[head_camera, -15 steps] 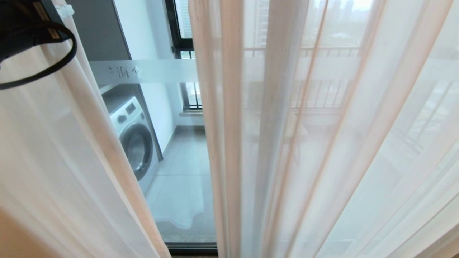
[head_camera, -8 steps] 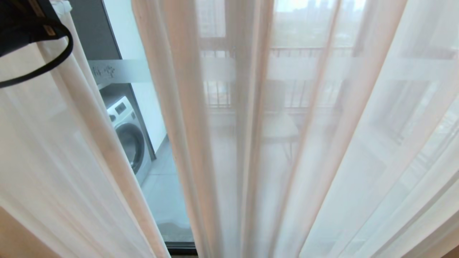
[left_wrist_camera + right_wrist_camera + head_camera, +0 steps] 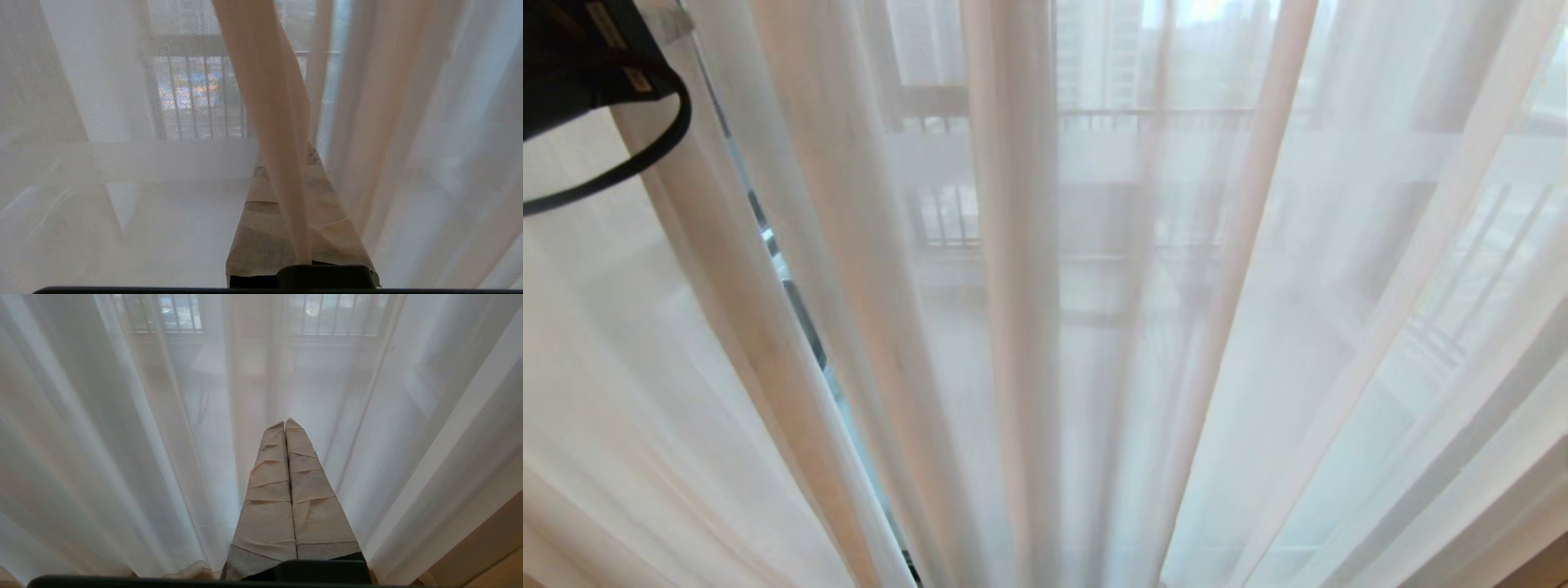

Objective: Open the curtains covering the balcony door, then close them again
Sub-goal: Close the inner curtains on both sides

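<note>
Thin white sheer curtains [image 3: 1029,286] hang across almost the whole head view. A left sheer panel [image 3: 629,367] and the right panels nearly meet. Between them a thin dark slit [image 3: 805,318] shows the balcony door's glass. In the left wrist view my left gripper [image 3: 286,157], with tape-wrapped fingers [image 3: 261,241], is shut on a gathered fold of the sheer [image 3: 265,81]. The left arm [image 3: 572,65] shows at the head view's top left. My right gripper [image 3: 284,424] is shut and empty, pointing at the sheers without holding them.
Through the fabric I see the balcony railing [image 3: 1160,118] and a pale frosted band [image 3: 1094,155]. A black cable loop [image 3: 645,155] hangs off the left arm. A beige-brown strip [image 3: 478,543] shows beside the sheers in the right wrist view.
The whole view has barely shifted. The wide opening between the sheers, which showed a washing machine, has narrowed to a thin slit. The left gripper keeps its hold.
</note>
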